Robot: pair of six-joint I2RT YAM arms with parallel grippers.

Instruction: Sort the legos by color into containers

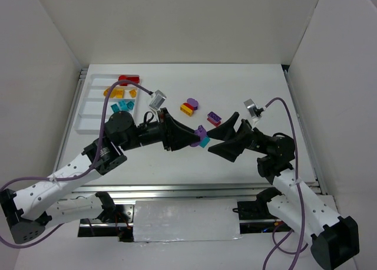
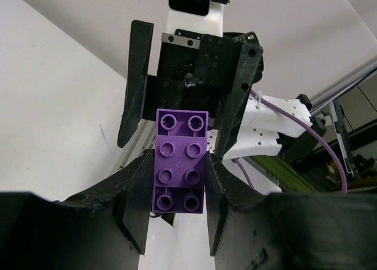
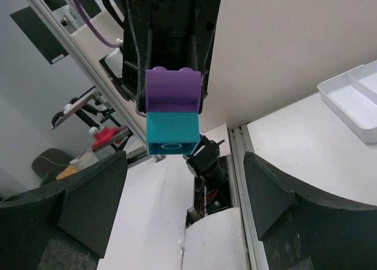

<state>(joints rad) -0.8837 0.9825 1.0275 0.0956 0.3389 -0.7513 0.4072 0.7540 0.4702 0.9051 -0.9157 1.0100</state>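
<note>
Purple brick [image 2: 179, 170] with teal brick [image 3: 171, 128] stuck on: clamped in left gripper [image 1: 197, 138], mid-air, well apart from tray [image 1: 82, 119]. Right gripper [image 1: 213, 135]: spread wide, facing, probably to pull teal off for sorting.

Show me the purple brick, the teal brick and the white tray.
Purple studded plastic brick [image 2: 179, 164]: left wrist view, studded face.
Teal plastic brick [image 3: 172, 131]: right wrist view, flat side.
White plastic compartment tray [image 1: 94, 124]: top view, bare compartment.

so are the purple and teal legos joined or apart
Joined: the teal brick sits flush against the purple brick, no gap, while the left tool grips the purple one.
</note>
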